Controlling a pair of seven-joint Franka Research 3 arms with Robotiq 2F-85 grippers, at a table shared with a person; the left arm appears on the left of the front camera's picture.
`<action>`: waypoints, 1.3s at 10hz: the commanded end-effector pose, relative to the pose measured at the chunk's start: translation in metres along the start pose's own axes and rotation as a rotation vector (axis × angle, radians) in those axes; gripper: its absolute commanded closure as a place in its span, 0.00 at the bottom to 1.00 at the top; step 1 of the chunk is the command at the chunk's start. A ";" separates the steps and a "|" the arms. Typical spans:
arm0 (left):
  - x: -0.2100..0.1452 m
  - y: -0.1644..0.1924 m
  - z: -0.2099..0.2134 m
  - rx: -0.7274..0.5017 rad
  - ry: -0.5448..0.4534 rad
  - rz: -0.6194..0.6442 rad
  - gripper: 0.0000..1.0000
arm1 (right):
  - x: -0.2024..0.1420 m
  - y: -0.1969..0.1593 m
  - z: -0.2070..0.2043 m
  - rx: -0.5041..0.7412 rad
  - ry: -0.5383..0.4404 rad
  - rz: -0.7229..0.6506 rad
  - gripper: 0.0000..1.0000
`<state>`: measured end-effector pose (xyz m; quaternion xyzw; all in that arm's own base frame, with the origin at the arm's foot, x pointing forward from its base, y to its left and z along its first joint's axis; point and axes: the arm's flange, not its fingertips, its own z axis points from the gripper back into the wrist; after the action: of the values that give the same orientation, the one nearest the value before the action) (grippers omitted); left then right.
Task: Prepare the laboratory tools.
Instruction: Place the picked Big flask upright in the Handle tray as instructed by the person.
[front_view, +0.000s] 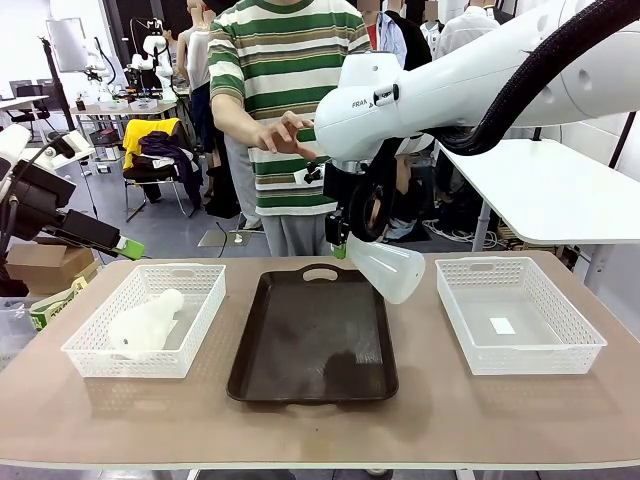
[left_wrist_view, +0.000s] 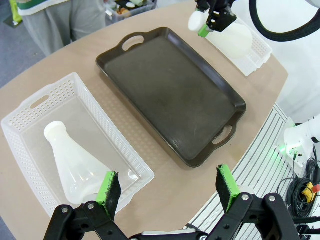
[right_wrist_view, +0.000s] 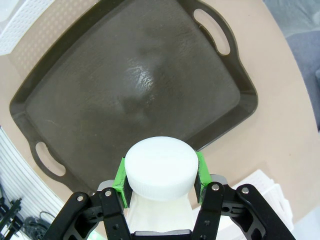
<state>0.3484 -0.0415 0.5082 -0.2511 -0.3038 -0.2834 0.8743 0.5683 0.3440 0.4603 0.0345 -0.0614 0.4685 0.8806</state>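
The black letters "FRAN" are legible on the right arm (front_view: 440, 90), on its white casing.

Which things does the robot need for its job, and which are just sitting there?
For the job:
- tilted flask, clamped at its neck by the right gripper
- other flask, lying in the left basket
- dark tray

Just sitting there:
- left basket
- right basket

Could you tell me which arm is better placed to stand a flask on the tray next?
Probably right. The right gripper holds one flask by the neck, jaws shut, tilted near the tray. The left gripper hangs open, apart from the other flask lying in a basket.
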 end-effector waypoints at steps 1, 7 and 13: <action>0.000 0.002 0.000 -0.018 -0.008 0.002 0.00 | -0.001 0.000 -0.001 -0.003 -0.004 0.001 1.00; 0.000 0.002 0.000 -0.018 -0.008 0.002 0.00 | 0.001 0.008 0.008 0.010 -0.030 0.063 1.00; 0.000 0.002 0.000 -0.018 -0.008 0.002 0.00 | -0.007 0.034 0.053 0.163 -0.439 0.516 1.00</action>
<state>0.3484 -0.0415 0.5083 -0.2511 -0.3039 -0.2834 0.8742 0.5412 0.3759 0.5294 0.1208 -0.1985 0.6178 0.7512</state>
